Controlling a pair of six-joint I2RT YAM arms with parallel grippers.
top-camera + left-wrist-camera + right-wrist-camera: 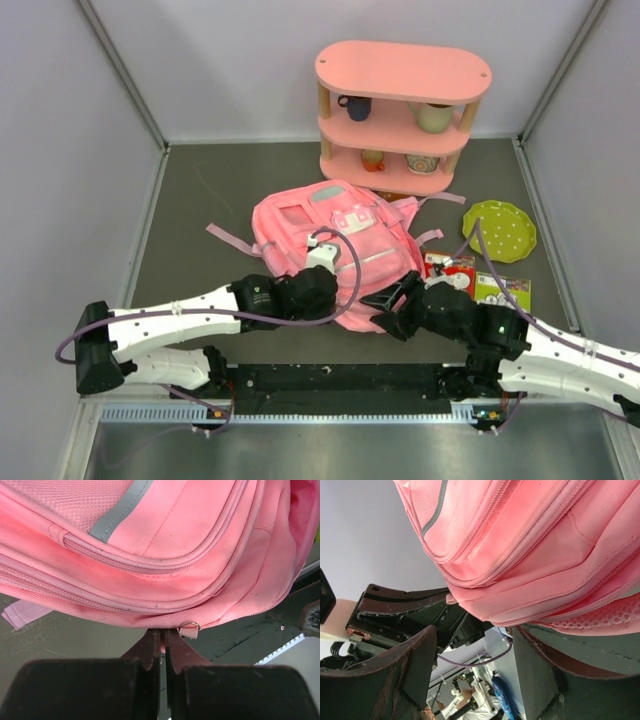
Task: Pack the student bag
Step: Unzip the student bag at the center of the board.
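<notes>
Left fingers (150, 650) pinch the bag (175, 555) hem; right fingers (420, 665) wide, bag corner just ahead. We risk the thin pinch slipping under pull.

1. One soft pink fabric backpack (300, 225).
2. One rigid pink three-tier shelf (400, 70).
3. Four vessels: dark blue mug (355, 105), pale cup (433, 117), small orange cup (372, 158), patterned bowl (422, 163).
4. One green dotted plate (500, 232).
5. Two flat packets: red packet (452, 266), green packet (503, 290).

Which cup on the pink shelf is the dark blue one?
The mug at the left end of the shelf's middle tier; the others are pale, orange or patterned.
</notes>
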